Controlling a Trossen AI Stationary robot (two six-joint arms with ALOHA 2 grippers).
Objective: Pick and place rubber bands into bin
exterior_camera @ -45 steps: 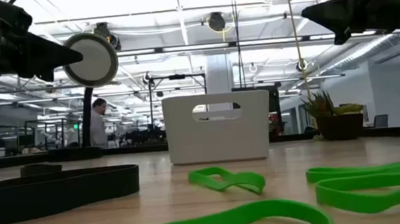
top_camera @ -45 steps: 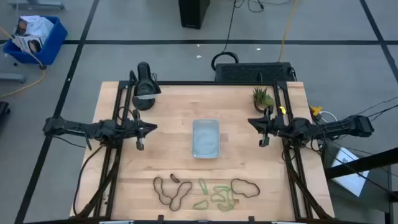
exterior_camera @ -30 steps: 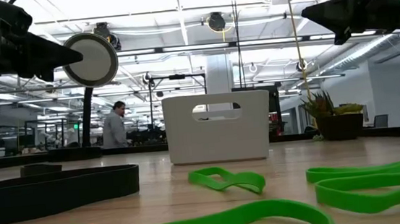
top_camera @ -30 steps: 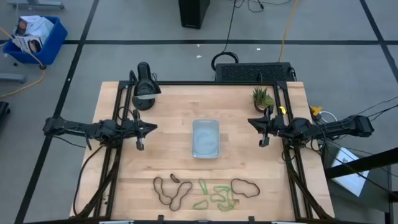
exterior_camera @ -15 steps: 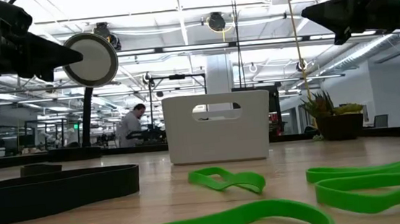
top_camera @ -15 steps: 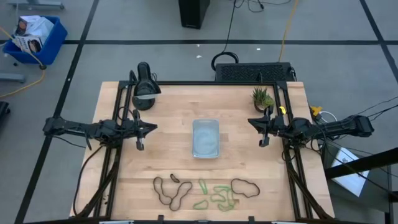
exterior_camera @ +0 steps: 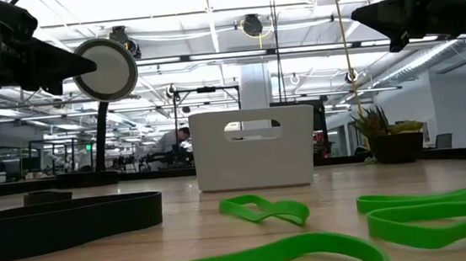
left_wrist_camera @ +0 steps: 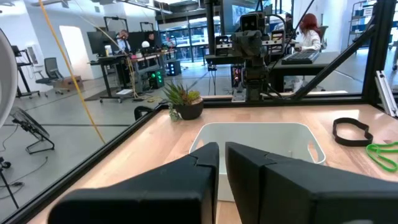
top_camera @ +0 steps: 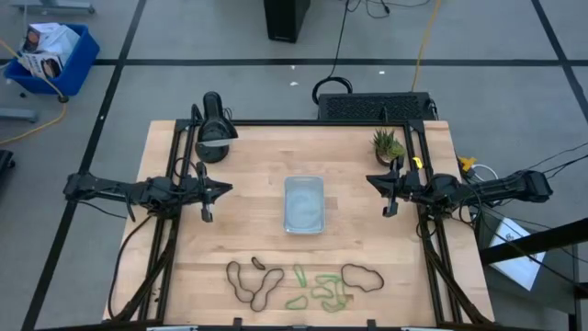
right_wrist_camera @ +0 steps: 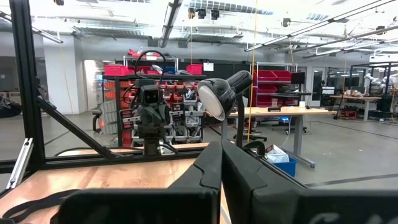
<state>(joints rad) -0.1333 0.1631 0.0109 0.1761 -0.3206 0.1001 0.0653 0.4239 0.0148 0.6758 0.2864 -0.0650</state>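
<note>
Two slim matte-black jointed arms; the left gripper [top_camera: 223,189] and right gripper [top_camera: 371,180] end in tapered black fingers.

A black desk lamp [top_camera: 212,128] stands at the far left corner of the wooden table [top_camera: 248,230], its round head showing pale and disc-like in the low view [exterior_camera: 106,70]. A small potted plant [top_camera: 387,144] with spiky green leaves sits near the far right corner. Beyond the table's far edge lies a black perforated panel [top_camera: 372,107], with a looped black cable [top_camera: 331,87] beside it on the grey floor. A blue crate [top_camera: 50,57] holding papers rests on the floor well away to the far left. In the room behind, a person [exterior_camera: 179,139] bends over a workbench.
</note>
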